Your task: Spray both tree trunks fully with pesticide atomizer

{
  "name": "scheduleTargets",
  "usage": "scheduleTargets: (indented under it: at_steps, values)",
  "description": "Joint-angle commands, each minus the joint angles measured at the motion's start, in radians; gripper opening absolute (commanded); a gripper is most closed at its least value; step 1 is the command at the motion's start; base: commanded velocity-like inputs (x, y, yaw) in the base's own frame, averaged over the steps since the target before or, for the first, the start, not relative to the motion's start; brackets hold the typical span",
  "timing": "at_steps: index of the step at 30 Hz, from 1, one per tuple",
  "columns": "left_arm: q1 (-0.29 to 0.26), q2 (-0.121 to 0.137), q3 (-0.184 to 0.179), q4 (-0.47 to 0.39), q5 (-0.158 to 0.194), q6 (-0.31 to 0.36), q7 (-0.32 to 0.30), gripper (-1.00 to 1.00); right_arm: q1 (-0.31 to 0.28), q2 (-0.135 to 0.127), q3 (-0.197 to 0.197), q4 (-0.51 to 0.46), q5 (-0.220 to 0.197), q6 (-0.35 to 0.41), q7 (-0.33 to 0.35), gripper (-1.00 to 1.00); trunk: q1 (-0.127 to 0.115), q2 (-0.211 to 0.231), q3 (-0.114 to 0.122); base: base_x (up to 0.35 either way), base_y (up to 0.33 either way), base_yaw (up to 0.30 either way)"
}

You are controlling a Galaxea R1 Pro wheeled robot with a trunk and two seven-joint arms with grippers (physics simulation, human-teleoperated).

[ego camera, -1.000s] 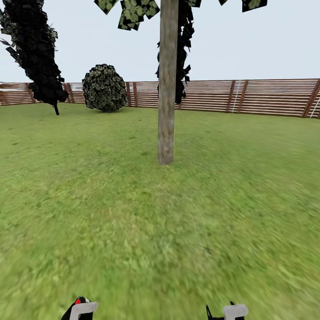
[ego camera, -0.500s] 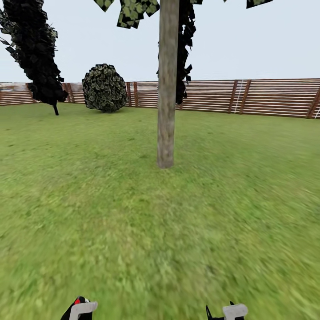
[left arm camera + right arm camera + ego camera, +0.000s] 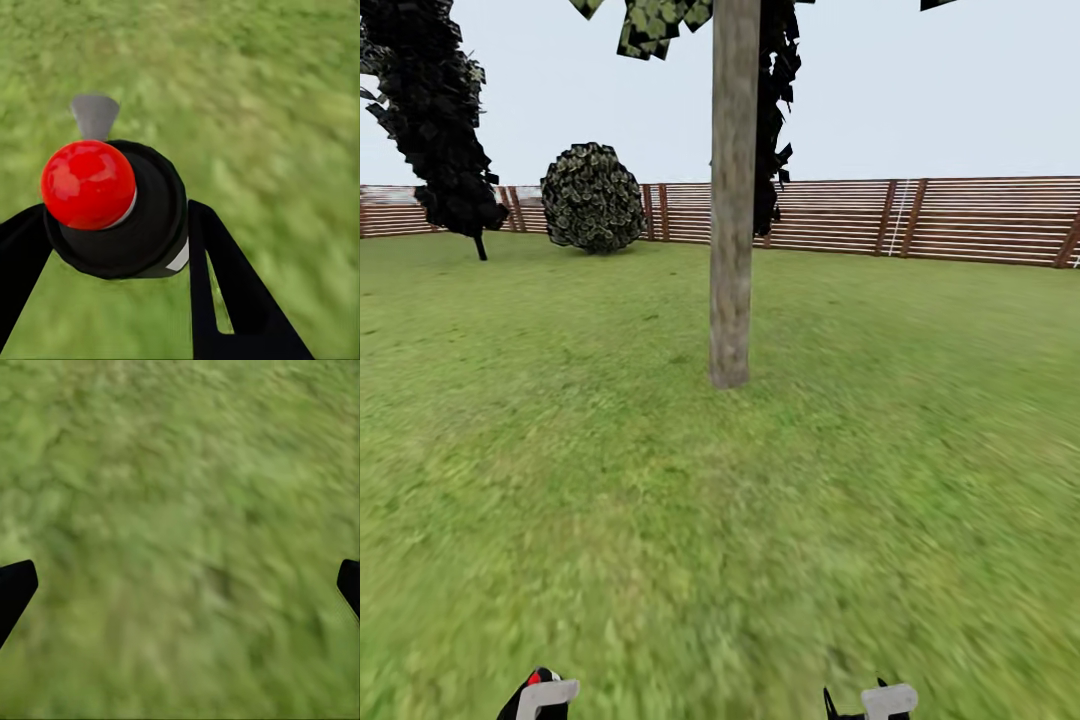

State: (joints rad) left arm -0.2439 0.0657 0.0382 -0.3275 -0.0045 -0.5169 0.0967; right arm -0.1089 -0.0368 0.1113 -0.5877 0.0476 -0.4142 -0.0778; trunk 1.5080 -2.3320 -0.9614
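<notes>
One tree stands ahead on the garden lawn (image 3: 660, 480), with its pale, straight tree trunk (image 3: 731, 220) at the centre of the head view and a bit of mottled crown (image 3: 655, 20) at the top edge. The pesticide atomizer (image 3: 112, 217) is a black body with a red ball top and a grey nozzle. My left gripper (image 3: 112, 251) is shut on it, a black finger (image 3: 225, 300) on each side, low over the grass. Its red top (image 3: 536, 678) peeks above the left gripper (image 3: 542, 697) at the bottom edge. My right gripper (image 3: 180, 585) is open over grass, also low (image 3: 870, 702).
A brown slat fence (image 3: 960, 220) closes the far side of the lawn. A round dark bush (image 3: 593, 197) and a near-black conifer (image 3: 435, 110) stand at the back left. Another dark conifer (image 3: 775, 120) rises behind the trunk. Open grass lies between me and the trunk.
The whole head view has shifted: the trunk sits slightly lower and larger, so the camera has come closer. Both grippers keep their places in the picture.
</notes>
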Motion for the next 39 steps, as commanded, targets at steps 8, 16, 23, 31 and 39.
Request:
scheduleTargets:
  at_steps: [8,16,23,31,39]
  values:
    - [0.000,-0.001,-0.001,-0.001,0.000,0.000,0.000,-1.00,0.000,0.000,0.001,0.000,0.000,0.000,0.001,1.00,0.000,0.000,0.000,0.339,-0.071,0.000]
    - [0.000,-0.001,-0.002,-0.002,0.000,0.000,0.000,-1.00,0.000,0.000,0.001,-0.001,0.000,0.000,0.001,1.00,0.000,0.000,0.000,0.339,-0.072,0.000]
    - [0.000,-0.001,0.000,-0.003,0.000,0.000,-0.002,-1.00,0.000,0.000,0.001,-0.002,0.000,0.000,0.001,1.00,0.000,0.000,0.000,0.339,-0.071,0.000]
    - [0.000,0.000,0.001,-0.004,0.001,0.000,0.000,-1.00,0.000,0.000,0.001,-0.001,0.000,0.000,0.001,1.00,0.000,0.000,0.000,0.339,-0.072,0.000]
    - [0.000,0.000,0.000,-0.004,0.000,0.000,0.000,-1.00,0.000,0.000,0.001,-0.001,0.000,0.000,0.001,1.00,0.000,0.000,0.000,0.339,-0.072,0.000]
